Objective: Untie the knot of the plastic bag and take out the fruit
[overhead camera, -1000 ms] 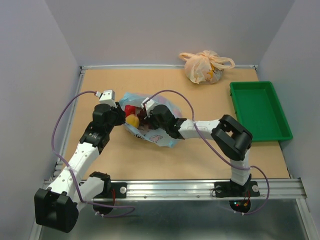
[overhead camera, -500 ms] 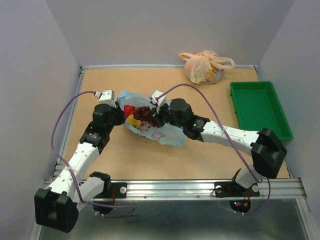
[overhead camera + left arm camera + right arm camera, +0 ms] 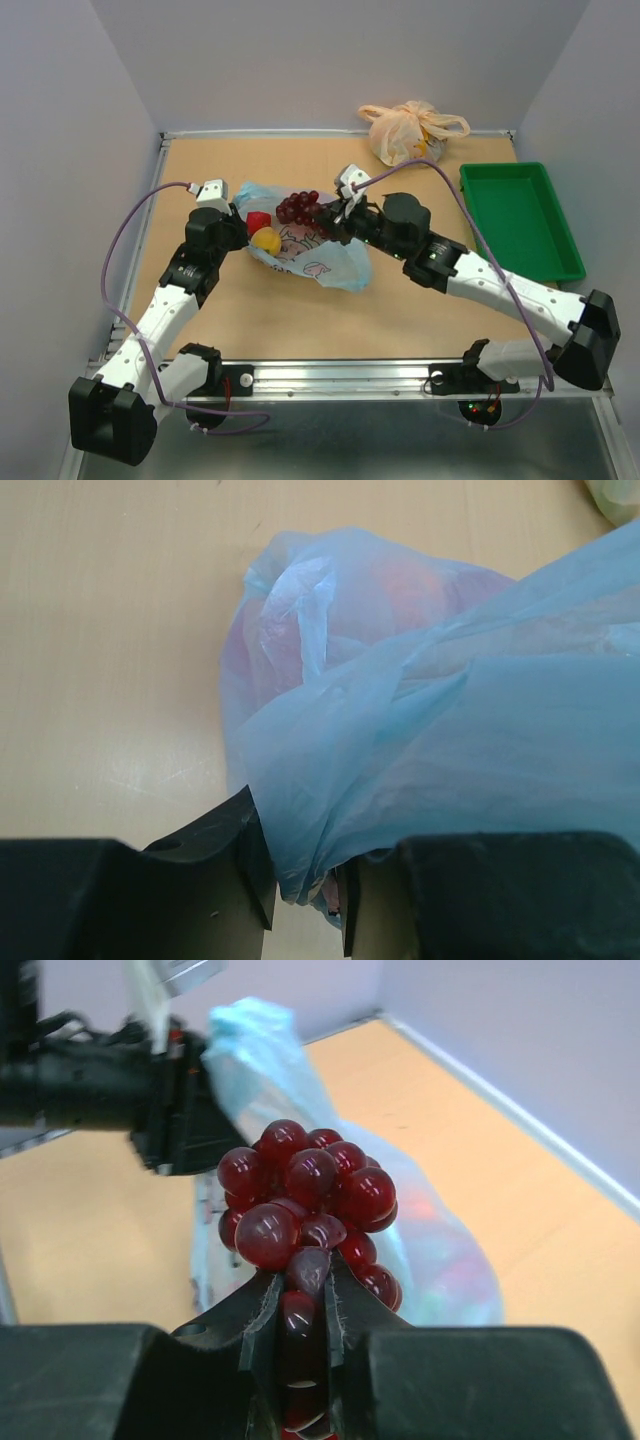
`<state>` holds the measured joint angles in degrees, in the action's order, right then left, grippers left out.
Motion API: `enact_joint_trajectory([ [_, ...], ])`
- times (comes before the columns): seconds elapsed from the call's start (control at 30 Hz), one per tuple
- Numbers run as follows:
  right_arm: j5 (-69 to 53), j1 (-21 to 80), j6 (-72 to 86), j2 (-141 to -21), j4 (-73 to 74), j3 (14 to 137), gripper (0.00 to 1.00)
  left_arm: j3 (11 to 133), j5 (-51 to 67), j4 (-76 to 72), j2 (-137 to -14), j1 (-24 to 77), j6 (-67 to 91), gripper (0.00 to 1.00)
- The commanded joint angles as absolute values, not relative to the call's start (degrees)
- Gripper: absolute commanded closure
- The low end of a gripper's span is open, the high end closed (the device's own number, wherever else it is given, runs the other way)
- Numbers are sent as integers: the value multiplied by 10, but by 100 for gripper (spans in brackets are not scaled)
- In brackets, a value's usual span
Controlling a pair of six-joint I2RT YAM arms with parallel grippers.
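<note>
Top external view: the left pincer (image 3: 238, 232) was at the left end of the plastic bag (image 3: 322, 264), which lay crumpled mid-table (image 3: 250, 320) with its mouth open. In the left wrist view, the pincer (image 3: 305, 890) was clenched on a gathered fold of the blue film (image 3: 400, 730). A red fruit (image 3: 259, 221) and a yellow fruit (image 3: 265, 240) sat in the mouth, touching. The dark grape bunch (image 3: 300, 207) was over the bag's far edge; whether it touched the film could not be told. The right pincer (image 3: 330, 218) reached in from the right. In the right wrist view, it (image 3: 300, 1325) grasped the bunch (image 3: 305, 1210) at its lower grapes. A peach-orange bag (image 3: 408, 133) sat against the back wall, tied. A green tray (image 3: 515, 220) lay at far right.
</note>
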<state>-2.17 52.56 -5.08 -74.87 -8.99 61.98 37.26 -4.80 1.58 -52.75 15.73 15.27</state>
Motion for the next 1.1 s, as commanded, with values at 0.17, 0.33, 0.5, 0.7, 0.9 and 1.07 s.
enact_joint_trajectory([
  [0.17,361,505,-83,-643,-62,573,99,378,-56,11,-508,160,142,66],
  [0.33,422,376,-20,-623,-57,561,99,378,-54,11,-509,159,143,66],
  [0.5,421,233,53,-634,-47,562,99,379,-55,11,-506,160,143,66],
  [0.7,376,45,159,-735,-47,596,99,379,-42,7,-496,158,144,68],
  [0.9,337,-73,210,-854,-90,628,99,377,-38,4,-490,157,142,69],
  [1.07,319,-93,205,-944,-163,626,88,374,-25,2,-483,152,142,70],
])
